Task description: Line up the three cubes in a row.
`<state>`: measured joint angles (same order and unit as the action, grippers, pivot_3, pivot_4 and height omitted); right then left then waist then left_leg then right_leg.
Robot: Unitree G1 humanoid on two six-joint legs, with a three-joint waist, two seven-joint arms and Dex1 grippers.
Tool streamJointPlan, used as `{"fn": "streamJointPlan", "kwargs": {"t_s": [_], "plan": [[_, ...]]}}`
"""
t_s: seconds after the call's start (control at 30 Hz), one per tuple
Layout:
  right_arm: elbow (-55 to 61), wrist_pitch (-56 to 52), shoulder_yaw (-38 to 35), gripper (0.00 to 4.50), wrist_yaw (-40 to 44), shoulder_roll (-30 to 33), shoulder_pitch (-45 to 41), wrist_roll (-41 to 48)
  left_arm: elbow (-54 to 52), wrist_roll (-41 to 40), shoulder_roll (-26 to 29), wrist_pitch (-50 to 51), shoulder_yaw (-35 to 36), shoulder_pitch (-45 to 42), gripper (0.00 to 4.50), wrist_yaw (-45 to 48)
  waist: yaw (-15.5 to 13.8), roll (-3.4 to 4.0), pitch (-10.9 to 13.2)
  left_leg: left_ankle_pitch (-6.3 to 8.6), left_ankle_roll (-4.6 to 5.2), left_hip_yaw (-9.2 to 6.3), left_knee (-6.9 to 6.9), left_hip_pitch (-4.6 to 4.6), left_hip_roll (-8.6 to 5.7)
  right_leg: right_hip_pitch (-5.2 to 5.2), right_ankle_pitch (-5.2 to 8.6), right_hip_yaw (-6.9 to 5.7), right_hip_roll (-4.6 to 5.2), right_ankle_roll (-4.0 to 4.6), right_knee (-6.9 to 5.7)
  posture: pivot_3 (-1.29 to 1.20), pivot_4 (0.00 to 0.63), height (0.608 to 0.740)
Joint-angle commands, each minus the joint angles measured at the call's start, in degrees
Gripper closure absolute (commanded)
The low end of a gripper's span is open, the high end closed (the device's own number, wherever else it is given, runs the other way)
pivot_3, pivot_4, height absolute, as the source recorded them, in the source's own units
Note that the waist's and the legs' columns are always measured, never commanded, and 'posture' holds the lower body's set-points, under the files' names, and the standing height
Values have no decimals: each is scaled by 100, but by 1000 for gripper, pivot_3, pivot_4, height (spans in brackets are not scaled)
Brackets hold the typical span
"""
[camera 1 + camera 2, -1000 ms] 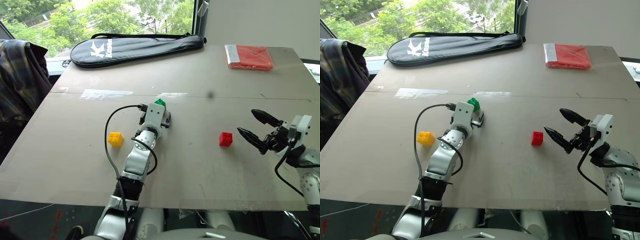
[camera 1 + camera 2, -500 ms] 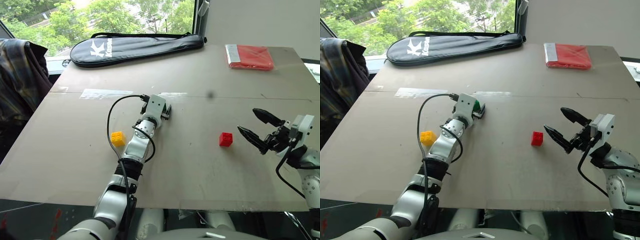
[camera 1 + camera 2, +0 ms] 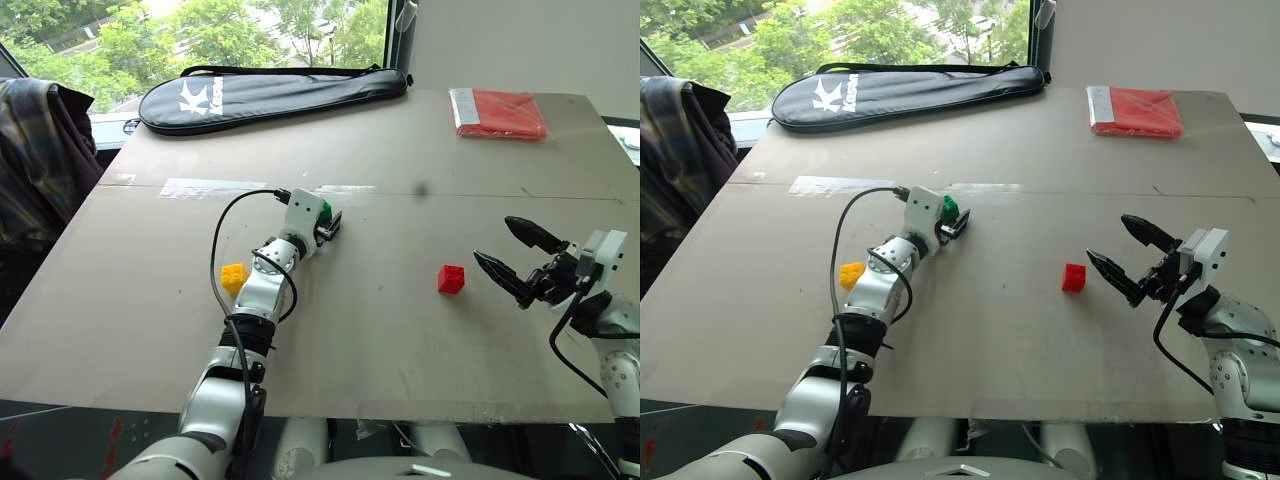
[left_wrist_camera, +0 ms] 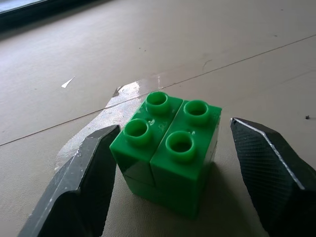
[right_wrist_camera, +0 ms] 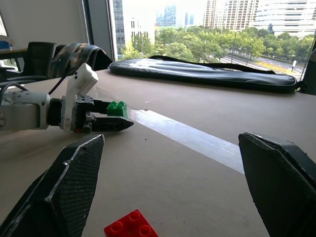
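Left gripper (image 4: 170, 163) slid forward since earlier frame, fingers now narrowing around green cube (image 4: 168, 150), one pad touching, other off, no squeeze yet. Cube sat on table (image 3: 400, 160) at 11 o'clock of red cube (image 3: 451, 278), yellow cube (image 3: 232, 275) near left forearm. Looked light, hard, slick; pinch flat sides below studs. Right gripper (image 3: 520, 262) spread wide, empty.

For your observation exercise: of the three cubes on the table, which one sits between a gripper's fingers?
The green cube: it sits between the left gripper fingers. The yellow cube and red cube lie apart, outside either gripper.
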<state>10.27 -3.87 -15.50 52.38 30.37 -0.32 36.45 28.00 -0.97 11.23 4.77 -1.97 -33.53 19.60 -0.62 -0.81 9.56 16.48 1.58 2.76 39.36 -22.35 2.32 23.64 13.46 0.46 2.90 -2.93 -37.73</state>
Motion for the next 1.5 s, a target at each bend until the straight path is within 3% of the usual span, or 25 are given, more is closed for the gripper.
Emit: {"fn": "streamJointPlan", "kwargs": {"t_s": [0.03, 0.07, 0.4, 0.43, 0.53, 0.73, 0.93, 1.13, 1.5], "plan": [[202, 24, -48, 0, 42, -8, -2, 69, 56, -171, 82, 78, 19, 142, 2032, 359, 0, 0, 0, 0, 0, 0, 0, 0, 0, 0, 0, 0, 0, 0, 0, 0, 150, 708], [214, -4, -54, 0, 67, -2, 15, 103, 64, -163, 132, 40, 9, 147, 2403, 439, 1, 0, 0, 0, 0, 0, 0, 0, 0, 0, 0, 0, 0, 0, 0, 0, 150, 708], [222, -89, -79, 0, 269, 46, 173, 143, 378, -310, 500, -205, 15, 90, 2403, 1279, 29, 1, -1, 0, 0, 0, 0, 3, 1, 0, 0, 1, -1, 0, -2, 0, 150, 708], [225, -85, -75, 0, 278, 40, 184, 133, 403, -345, 502, -214, 35, 82, 2802, 1320, 30, 1, -1, 0, 0, 1, 0, 3, 1, 0, 0, 1, -1, 0, -3, 0, 150, 708], [237, -81, -71, 0, 290, 32, 210, 125, 434, -395, 511, -224, 62, 72, 3195, 1376, 33, 2, -2, 0, 0, 0, 0, 3, 1, 0, 0, 2, -1, 0, -3, 0, 150, 708], [293, -76, -69, 0, 274, 25, 282, 116, 154, -533, 547, -152, 55, 120, 3189, 1657, 45, 3, -2, 0, 0, 0, 0, 4, 1, 0, 0, 1, -1, 0, -5, 0, 150, 708], [341, -68, -77, 0, 265, 20, 391, 108, -1244, -1308, 692, 480, -105, 427, 3189, 2973, 62, 2, -1, 0, 0, -1, 0, -7, 2, 9, 0, 1, -1, 0, -4, 0, 150, 708], [314, -66, -59, 0, 261, 16, 397, 93, -2058, -1498, 1207, 690, -382, 587, 3189, 3950, 74, 2, -1, -1, -1, -5, 4, -16, 2, 18, 0, -2, -1, 1, -8, 0, 150, 708], [296, -65, -9, 0, 326, 46, 442, 95, -946, -864, 1244, -658, -1299, -132, 3189, 5053, -7, 2, -1, -1, 0, -3, 8, -21, 1, 17, 1, -2, -3, 1, -4, 0, 150, 708]]}}
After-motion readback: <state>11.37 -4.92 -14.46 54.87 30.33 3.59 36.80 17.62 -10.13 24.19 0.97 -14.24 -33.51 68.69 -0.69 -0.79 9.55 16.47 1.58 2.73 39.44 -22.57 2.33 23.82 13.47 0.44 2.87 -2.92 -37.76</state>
